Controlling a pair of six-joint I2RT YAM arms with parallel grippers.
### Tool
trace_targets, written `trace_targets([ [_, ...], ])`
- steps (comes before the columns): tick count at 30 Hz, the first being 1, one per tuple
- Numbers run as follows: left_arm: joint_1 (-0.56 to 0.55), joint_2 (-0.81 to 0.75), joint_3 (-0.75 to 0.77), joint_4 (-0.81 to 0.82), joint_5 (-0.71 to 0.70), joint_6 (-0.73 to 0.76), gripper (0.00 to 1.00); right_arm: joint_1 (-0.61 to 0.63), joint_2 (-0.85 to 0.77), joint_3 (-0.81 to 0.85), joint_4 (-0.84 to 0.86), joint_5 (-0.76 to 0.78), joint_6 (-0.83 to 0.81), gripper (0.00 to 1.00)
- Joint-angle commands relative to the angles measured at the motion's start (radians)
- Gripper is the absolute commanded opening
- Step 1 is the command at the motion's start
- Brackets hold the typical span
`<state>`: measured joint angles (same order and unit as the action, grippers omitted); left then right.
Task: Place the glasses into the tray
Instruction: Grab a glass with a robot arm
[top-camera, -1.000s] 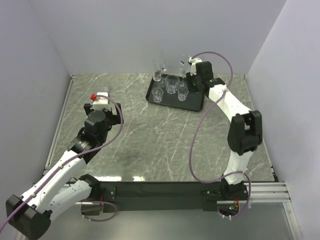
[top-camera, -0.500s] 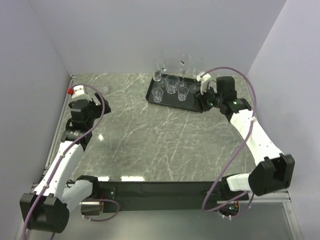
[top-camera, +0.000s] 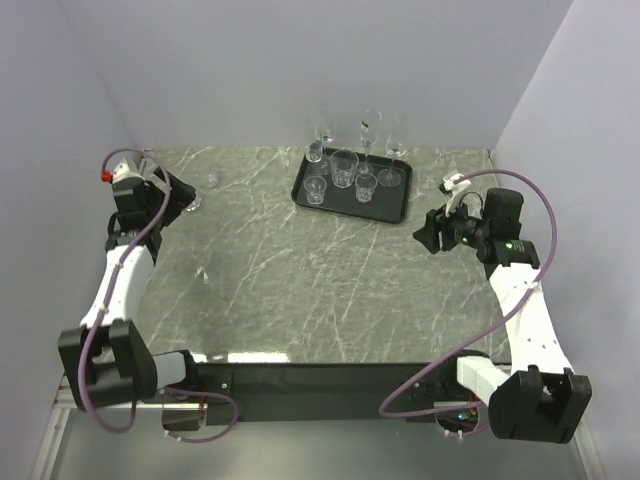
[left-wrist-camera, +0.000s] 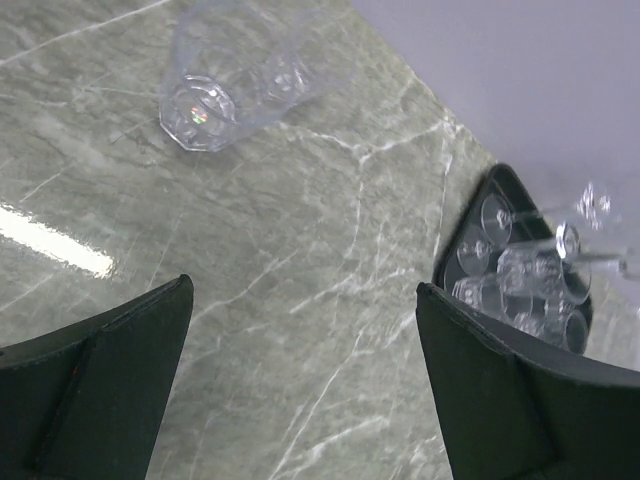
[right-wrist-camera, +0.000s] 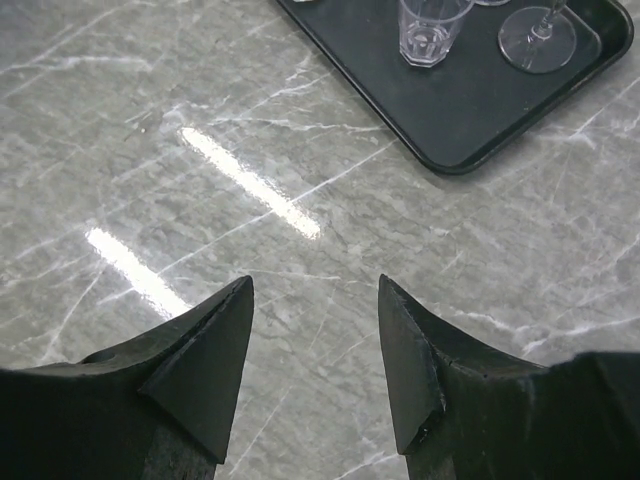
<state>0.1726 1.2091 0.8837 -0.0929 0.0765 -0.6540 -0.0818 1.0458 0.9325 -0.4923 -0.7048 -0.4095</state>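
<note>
The black tray stands at the back centre and holds several clear glasses: tall flutes along its far side, a wine glass and short tumblers. Two clear tumblers are on the table at the far left, outside the tray. My left gripper is open and empty just left of them. In the left wrist view the two tumblers lie ahead of the open gripper, with the tray to the right. My right gripper is open and empty, to the right of the tray and nearer me. The right wrist view shows the gripper open, with the tray and a tumbler beyond it.
Grey marble table top with walls at the back and both sides. A metal rail runs along the table's left edge beside my left arm. A wine glass foot stands near the tray's corner closest to my right gripper.
My right gripper has drawn back from the tray to the right, leaving a stemmed glass standing there. My left arm has swung out to the far left, close to the two tumblers.
</note>
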Motion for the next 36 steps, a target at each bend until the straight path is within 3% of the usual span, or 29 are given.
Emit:
trace_targets([
  [1,0.047,0.072,0.098,0.029,0.085,-0.076,0.99,-0.026,-0.01,-0.008,0.023,-0.128,0.0,0.6],
  [8,0.074,0.283,0.233,-0.037,0.105,-0.128,0.98,-0.027,0.002,0.006,-0.012,-0.142,-0.026,0.6],
  [10,0.08,0.326,0.279,-0.076,0.098,-0.148,0.94,-0.029,-0.001,0.005,-0.012,-0.144,-0.028,0.6],
  [18,0.082,0.541,0.484,-0.26,-0.029,-0.203,0.91,-0.027,-0.015,0.002,-0.012,-0.145,-0.032,0.6],
  [21,0.082,0.625,0.582,-0.356,-0.073,-0.228,0.83,-0.029,-0.012,0.003,-0.014,-0.147,-0.034,0.6],
  [24,0.082,0.713,0.696,-0.459,-0.125,-0.234,0.82,-0.029,-0.009,0.002,-0.015,-0.147,-0.037,0.6],
  [28,0.081,0.762,0.745,-0.476,-0.147,-0.237,0.79,-0.03,-0.004,0.002,-0.017,-0.147,-0.037,0.6],
  [36,0.081,0.819,0.779,-0.502,-0.152,-0.243,0.55,-0.03,0.002,0.0,-0.015,-0.142,-0.035,0.6],
])
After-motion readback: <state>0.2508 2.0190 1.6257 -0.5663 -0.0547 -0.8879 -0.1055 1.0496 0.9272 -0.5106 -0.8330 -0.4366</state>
